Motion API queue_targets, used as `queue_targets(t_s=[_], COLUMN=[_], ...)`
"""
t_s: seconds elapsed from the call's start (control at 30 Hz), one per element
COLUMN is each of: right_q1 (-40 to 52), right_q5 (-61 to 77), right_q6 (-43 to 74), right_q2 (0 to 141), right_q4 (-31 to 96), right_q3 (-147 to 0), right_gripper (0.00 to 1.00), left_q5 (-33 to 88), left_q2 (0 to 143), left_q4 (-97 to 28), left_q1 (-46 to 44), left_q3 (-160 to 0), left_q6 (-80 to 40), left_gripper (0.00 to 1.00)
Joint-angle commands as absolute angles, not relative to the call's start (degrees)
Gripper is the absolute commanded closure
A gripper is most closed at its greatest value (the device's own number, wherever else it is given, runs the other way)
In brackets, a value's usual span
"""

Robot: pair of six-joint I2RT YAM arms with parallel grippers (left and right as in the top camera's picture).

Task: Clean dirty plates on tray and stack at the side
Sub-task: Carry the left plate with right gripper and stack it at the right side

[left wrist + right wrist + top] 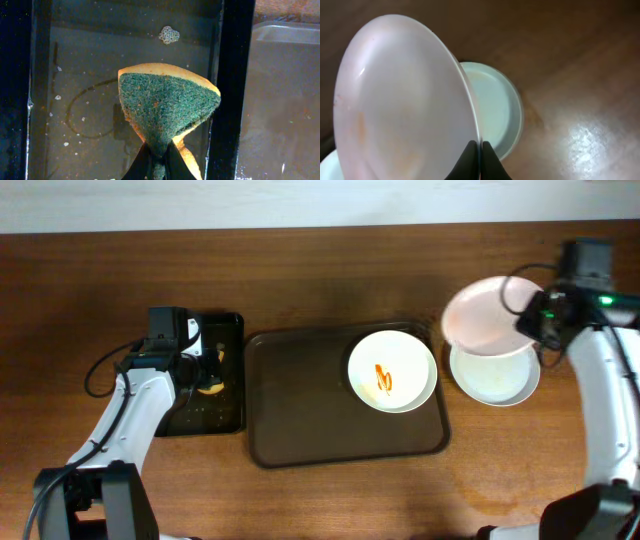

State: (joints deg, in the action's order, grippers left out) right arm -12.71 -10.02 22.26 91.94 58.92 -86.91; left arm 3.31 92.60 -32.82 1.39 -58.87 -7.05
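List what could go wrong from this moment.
1. The right gripper pinches the tilted pink plate only at its rim; it could slip and strike the pale plate beneath.
2. The sponge, held over the black basin, may drip across the brown tray on its way to the smeared plate.

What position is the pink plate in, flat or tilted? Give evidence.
Tilted: the right gripper pinches the pink plate by its rim, slanted above the pale plate on the table.
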Motion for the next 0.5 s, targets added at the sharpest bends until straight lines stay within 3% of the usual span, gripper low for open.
queue_targets(t_s=[0.0,0.27,0.3,0.37,0.47], right_q1=[-18.39,-20.01,-20.01,-20.01,-19.73], right_q5=[-2.96,-3.22,-3.20,-3.20,-0.89], right_q6=[20.84,19.79,19.79,19.79,19.77], right_q2=[95.72,102.39,102.45,102.45,102.45], right_q4=[58.89,56.75,56.82,57.08,58.33], right_q3=[-84.36,-82.87,-82.87,-82.87,-82.87], right_gripper=[0.96,0.96,0.91,0.61,0.59], left_q5=[4.36,4.34,4.34,4.34,4.34], left_q2=[93.06,93.06,93.06,93.06,93.06], left_q4=[-32.73,-33.04,-33.08,-33.08,-33.08], left_q1=[1.67,1.67,1.67,1.67,1.67], left_q3=[-58.96,-58.96,-58.96,-58.96,-58.96], left_q6=[-6.17,-6.20,-6.17,-6.17,-6.17], left_gripper=[1.00,1.00,1.00,1.00,1.00])
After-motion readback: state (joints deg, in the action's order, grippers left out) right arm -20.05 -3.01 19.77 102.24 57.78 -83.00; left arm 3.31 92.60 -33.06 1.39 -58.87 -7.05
